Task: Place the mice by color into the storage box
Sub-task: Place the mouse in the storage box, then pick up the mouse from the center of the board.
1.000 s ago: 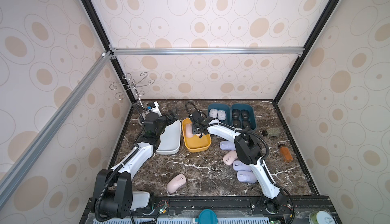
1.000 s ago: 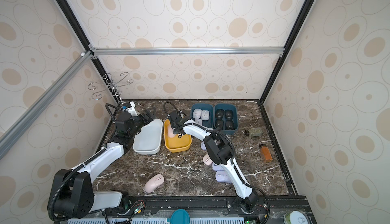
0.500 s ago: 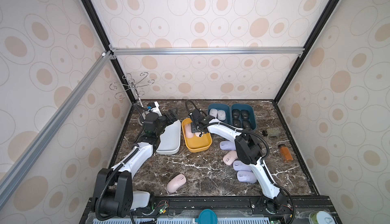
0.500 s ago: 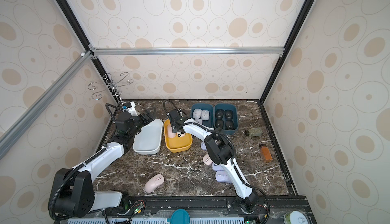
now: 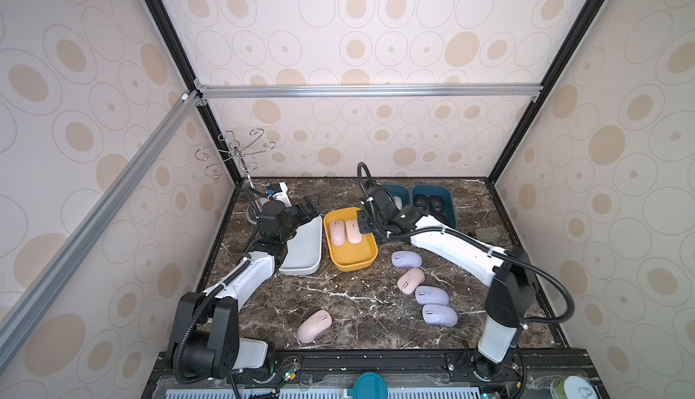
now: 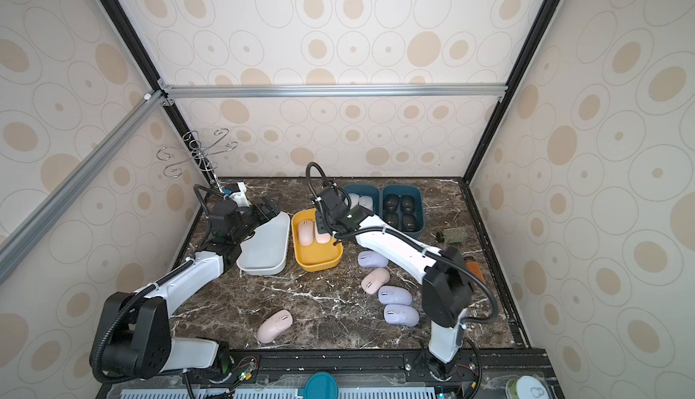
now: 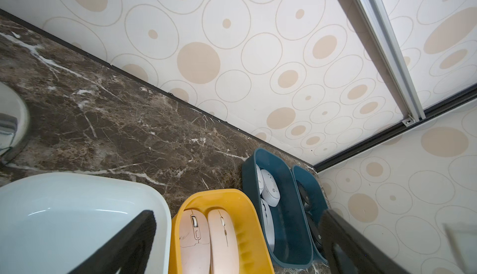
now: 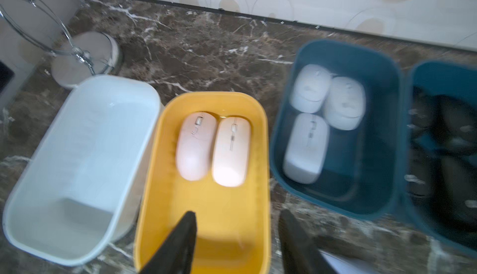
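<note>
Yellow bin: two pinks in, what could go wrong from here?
1. One loose pink mouse sits tight among the lavender mice; a grasp may shove them.
2. The right end effector hangs over the rim of the yellow bin; lowering here could clip it.

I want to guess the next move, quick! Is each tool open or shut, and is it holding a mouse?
Left tool: wide open, holding nothing.
Right tool: open, holding nothing.

A lab-style robot test booth. Its patterned panels [image 5: 376, 21] on aluminium rails [image 5: 368, 91] enclose a marble-look surface [image 5: 338, 295].
</note>
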Controlling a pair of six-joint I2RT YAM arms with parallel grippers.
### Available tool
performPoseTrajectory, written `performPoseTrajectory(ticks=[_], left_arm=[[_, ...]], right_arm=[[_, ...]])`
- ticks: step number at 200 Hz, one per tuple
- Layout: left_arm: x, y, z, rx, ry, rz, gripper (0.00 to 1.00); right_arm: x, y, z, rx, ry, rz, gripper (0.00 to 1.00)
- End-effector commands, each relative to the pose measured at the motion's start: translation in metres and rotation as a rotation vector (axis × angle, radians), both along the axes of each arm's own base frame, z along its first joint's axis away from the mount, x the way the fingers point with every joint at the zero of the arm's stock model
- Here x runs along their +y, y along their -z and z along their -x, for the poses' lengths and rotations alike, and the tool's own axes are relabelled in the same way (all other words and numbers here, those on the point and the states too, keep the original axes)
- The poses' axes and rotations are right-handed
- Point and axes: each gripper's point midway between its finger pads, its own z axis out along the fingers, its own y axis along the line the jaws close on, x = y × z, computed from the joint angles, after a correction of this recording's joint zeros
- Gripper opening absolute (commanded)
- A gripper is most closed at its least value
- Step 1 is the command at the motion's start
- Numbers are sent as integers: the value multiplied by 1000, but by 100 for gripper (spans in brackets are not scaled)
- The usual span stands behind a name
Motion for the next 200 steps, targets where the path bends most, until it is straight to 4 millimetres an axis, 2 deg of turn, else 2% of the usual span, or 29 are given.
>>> performPoseTrajectory(ticks=[1, 15, 28, 47, 72, 94, 121, 169, 200], left_arm=[[-19, -27, 0, -65, 56, 26, 100], [-26, -26, 2, -65, 72, 25, 100], [-35, -27, 4, -65, 101, 39, 100], [-46, -27, 8, -67, 135, 48, 100], [-68, -24, 16, -61, 194, 55, 100], [-92, -21, 24, -55, 264, 48, 100], [-108, -21, 31, -55, 309, 42, 100], [-110, -19, 32, -52, 312, 28, 100], [-108, -21, 32, -60, 305, 17, 100]], right_arm=[[-70, 39, 19, 83, 115, 135, 29], [-112, 60, 32, 152, 176, 143, 18], [-140, 79, 44, 208, 224, 141, 17], [-163, 102, 55, 274, 264, 114, 17], [-180, 125, 59, 332, 293, 141, 22], [-188, 146, 61, 401, 304, 147, 25], [-189, 164, 63, 448, 302, 155, 29], [-196, 186, 83, 498, 304, 170, 31], [-174, 200, 98, 556, 208, 109, 32]])
